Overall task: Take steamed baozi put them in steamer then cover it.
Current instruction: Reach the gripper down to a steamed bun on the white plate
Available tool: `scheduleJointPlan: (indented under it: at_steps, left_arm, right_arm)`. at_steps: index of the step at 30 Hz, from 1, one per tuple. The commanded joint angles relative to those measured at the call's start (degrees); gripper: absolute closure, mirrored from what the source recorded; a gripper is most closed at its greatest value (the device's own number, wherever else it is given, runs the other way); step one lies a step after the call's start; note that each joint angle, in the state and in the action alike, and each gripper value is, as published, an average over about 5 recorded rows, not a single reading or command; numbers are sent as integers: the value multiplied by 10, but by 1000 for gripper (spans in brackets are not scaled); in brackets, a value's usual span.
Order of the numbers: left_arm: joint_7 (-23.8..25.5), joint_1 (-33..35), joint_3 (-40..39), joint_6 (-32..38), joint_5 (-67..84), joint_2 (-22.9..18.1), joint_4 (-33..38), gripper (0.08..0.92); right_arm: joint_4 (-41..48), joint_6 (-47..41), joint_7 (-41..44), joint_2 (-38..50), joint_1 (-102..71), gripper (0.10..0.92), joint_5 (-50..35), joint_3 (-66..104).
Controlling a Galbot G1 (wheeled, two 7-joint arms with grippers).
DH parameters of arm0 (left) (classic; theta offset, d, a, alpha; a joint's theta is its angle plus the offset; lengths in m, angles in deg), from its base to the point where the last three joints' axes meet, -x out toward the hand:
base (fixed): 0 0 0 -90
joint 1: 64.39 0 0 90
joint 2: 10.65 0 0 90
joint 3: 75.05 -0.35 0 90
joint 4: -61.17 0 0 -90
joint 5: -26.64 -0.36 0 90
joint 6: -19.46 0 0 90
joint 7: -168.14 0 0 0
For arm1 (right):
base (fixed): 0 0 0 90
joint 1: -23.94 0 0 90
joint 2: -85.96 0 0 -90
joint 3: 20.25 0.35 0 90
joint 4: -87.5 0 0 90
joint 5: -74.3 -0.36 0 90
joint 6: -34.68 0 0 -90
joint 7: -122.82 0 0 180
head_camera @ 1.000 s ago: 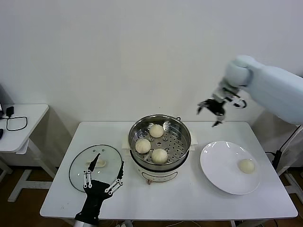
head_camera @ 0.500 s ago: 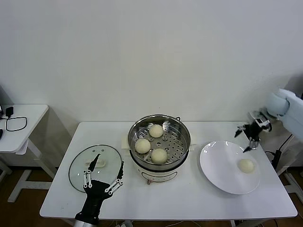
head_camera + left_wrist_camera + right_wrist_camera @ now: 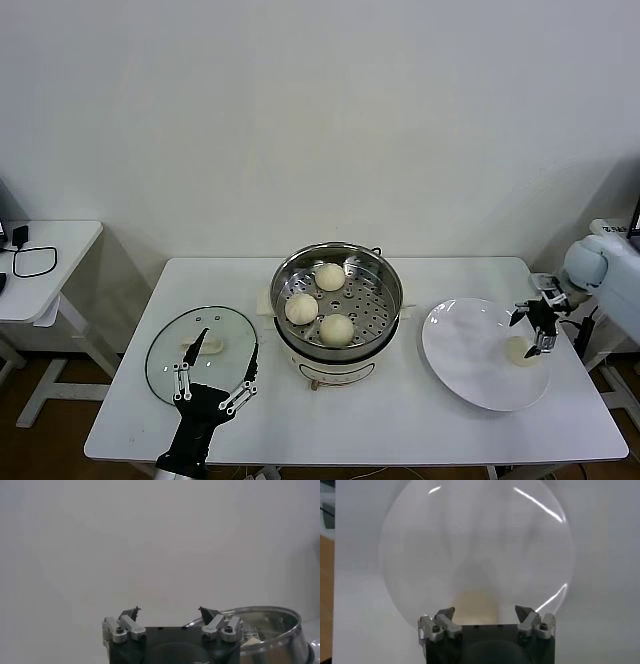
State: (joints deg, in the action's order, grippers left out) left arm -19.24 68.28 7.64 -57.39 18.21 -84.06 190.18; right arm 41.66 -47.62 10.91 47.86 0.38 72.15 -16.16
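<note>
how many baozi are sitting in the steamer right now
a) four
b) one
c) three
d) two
c) Three baozi lie on the perforated tray of the steamer, while the fourth baozi is on the white plate under the open right gripper.

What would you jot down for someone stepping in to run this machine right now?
Right end effector: open, empty, poised at the last cream-white round dough bun on the flat white plate.
Left end effector: open, idle beside the round clear glass lid lying on the white table.
Done: three buns sit in the shiny round steel steamer.
Left: move the fourth bun in, then put the lid on.
</note>
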Motion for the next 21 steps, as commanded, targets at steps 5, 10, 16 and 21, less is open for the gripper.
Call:
scheduleJointPlan:
  at_steps: [5, 10, 16, 21]
  left_arm:
    - [0, -1, 1, -2, 2, -1, 0, 177]
    - [0, -3, 3, -2, 4, 0, 0, 177]
    - [0, -8, 1, -4, 5, 1, 1, 177]
    - [0, -15, -5, -4, 6, 6, -1, 177]
  right_arm:
    - [14, -6, -19, -2, -44, 203, 25, 29]
    - [7, -5, -23, 1, -40, 246, 27, 31]
    - [-40, -10, -9, 16, 29, 379, 13, 0]
    - [-109, -34, 61, 18, 194, 408, -58, -118]
